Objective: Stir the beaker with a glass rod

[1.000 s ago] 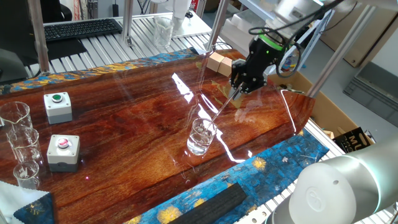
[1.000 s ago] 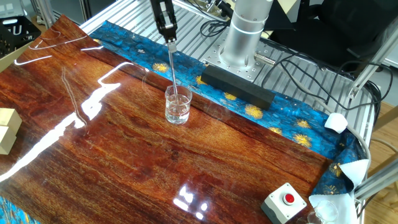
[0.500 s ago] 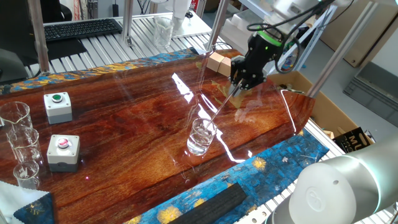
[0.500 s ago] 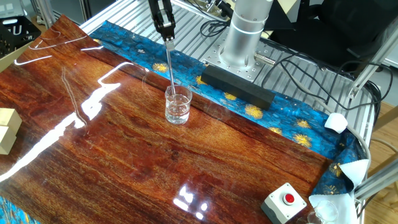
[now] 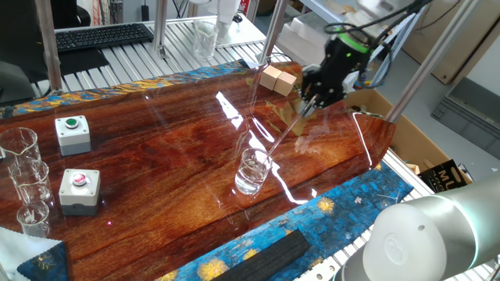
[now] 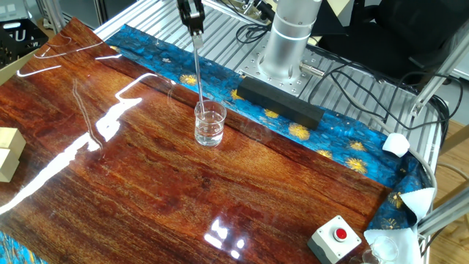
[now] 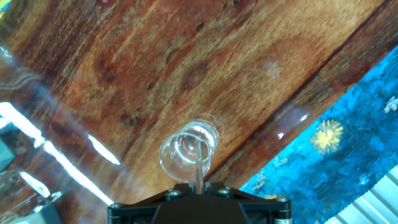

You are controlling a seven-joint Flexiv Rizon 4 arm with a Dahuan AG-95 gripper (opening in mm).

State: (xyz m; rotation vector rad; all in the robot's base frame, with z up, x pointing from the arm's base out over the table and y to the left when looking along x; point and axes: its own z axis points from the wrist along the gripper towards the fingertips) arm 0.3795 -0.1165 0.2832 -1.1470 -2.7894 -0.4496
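Note:
The beaker (image 5: 253,172) is a small clear glass standing upright on the wooden table near its front edge; it also shows in the other fixed view (image 6: 209,123) and in the hand view (image 7: 188,149). My gripper (image 5: 312,100) hangs above and to the right of it, shut on the top of the glass rod (image 5: 280,139). The rod slants down with its lower end at the beaker's mouth. In the other fixed view the gripper (image 6: 193,23) holds the rod (image 6: 198,70) nearly straight above the beaker. In the hand view the rod (image 7: 198,163) runs from the jaws to the beaker's rim.
Two grey button boxes (image 5: 73,133) (image 5: 80,190) and a trio of clear beakers (image 5: 25,181) stand at the left. Wooden blocks (image 5: 277,79) lie at the far edge. A black bar (image 6: 278,102) lies on the blue cloth beside the robot base (image 6: 287,37).
My gripper has risen and moved away from the beaker, drawing the rod upward; its lower end has come up from inside the beaker toward the rim. The beaker has stayed put.

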